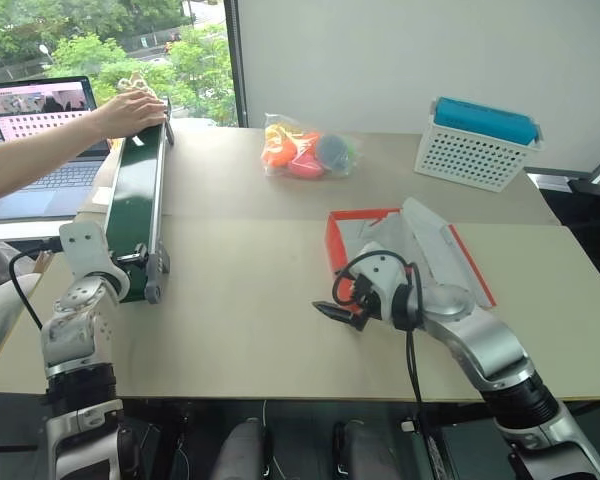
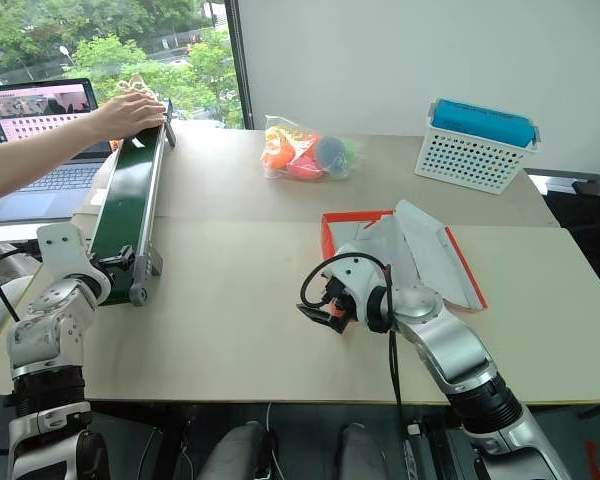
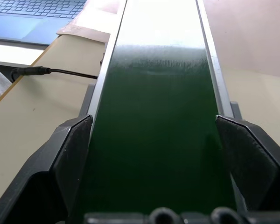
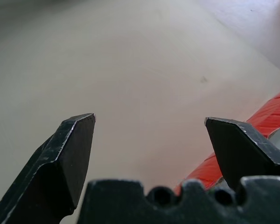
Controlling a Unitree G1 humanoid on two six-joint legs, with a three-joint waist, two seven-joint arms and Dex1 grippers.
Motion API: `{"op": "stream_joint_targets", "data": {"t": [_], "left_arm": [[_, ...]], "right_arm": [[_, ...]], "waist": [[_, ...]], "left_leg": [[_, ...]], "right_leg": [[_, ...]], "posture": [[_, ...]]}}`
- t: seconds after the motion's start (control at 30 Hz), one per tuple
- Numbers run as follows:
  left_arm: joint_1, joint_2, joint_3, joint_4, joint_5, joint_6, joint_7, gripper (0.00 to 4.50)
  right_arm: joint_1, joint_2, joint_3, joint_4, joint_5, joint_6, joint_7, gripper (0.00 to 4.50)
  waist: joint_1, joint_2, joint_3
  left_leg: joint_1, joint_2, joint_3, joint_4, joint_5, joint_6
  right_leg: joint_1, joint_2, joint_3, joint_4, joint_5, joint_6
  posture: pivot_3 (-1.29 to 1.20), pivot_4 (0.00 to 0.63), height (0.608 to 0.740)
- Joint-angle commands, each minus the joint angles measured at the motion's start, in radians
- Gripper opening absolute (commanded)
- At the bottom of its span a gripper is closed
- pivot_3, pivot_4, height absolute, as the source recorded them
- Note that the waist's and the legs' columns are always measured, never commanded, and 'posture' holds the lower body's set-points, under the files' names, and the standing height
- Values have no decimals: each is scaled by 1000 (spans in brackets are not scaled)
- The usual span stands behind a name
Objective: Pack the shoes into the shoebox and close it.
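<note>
Right gripper [image 2: 320, 308]: jaws stand wide apart with nothing between them, hovering over bare table [image 2: 230, 300] just beside the near corner of the shoebox [image 2: 332, 232]. Left gripper [image 3: 154, 154]: jaws also spread wide and empty, straddling the near end of the green conveyor belt [image 1: 140, 195], apparently without clamping it.

Shoebox: lies open on the table to the right of centre, white paper lining [image 2: 380, 245] rumpled inside, lid [image 2: 435, 250] folded out to the right. Its long axis runs away from the robot, near end slightly towards the right.

Shoes [image 1: 140, 84]: cream mass at the belt's far end, under a person's hand [image 1: 130, 112]; orientation cannot be told.

Risks, as judged:
- The right gripper could nudge the shoebox's corner and skew it.
- The loose lining may block the shoes or foul the lid.
- A shoe may slide off the belt's end before the left gripper closes.
</note>
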Motion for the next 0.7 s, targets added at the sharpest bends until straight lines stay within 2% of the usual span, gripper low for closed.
{"op": "stream_joint_targets", "data": {"t": [0.03, 0.7], "left_arm": [[-39, 16, -20, 4, 3, -9, -4, 4500], [-113, 29, -76, 78, 35, -42, -8, 4500]], "right_arm": [[9, 13, -47, -16, -14, 6, -29, 4437], [37, 57, -58, -3, -59, 25, -90, 4437]], "waist": [[-1, 0, 0], [-2, 0, 0]], "left_leg": [[0, 0, 0, 0, 0, 0], [0, 0, 0, 0, 0, 0]], "right_leg": [[0, 0, 0, 0, 0, 0], [0, 0, 0, 0, 0, 0]], "posture": [[0, 150, 699], [0, 150, 699]]}}
